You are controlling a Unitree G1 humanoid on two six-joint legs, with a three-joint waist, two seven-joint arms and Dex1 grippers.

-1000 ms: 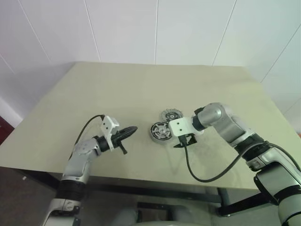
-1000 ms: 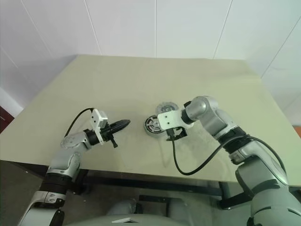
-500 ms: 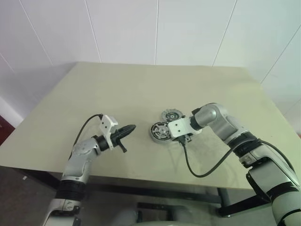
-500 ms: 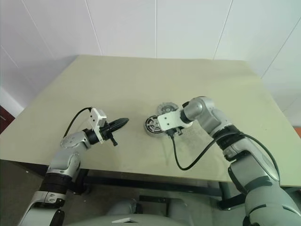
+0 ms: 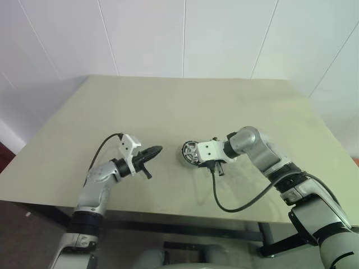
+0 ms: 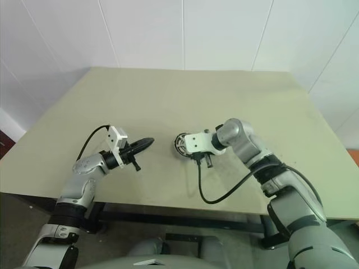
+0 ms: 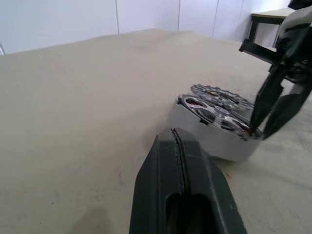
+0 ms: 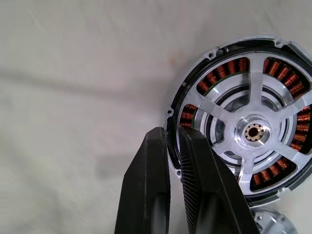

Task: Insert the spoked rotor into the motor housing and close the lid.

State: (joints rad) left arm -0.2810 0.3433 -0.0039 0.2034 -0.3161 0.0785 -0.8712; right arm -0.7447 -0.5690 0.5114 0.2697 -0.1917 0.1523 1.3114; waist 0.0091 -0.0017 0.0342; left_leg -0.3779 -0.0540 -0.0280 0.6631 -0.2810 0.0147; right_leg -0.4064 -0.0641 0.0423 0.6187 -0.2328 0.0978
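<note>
The spoked rotor (image 8: 253,131), shiny silver, sits in the motor housing (image 8: 234,66), whose copper windings show through the gaps between its spokes. The pair rests near the middle of the table (image 5: 190,151). My right gripper (image 8: 170,134) is shut on the rotor's rim, with one finger outside the wall and the other in a spoke gap. The lid (image 7: 222,92), a ribbed grey disc, lies just to the right of the motor. My left gripper (image 5: 157,149) is shut and empty, held level a short way to the motor's left and pointing at it.
The beige table (image 5: 168,106) stretches bare behind and to the left of the motor. A black cable (image 5: 235,207) loops from my right wrist down toward the table's near edge. White walls stand behind the table.
My right gripper went from open beside the motor to shut on its rim, shifting slightly left. The camera view has shifted a little. My left gripper kept still.
</note>
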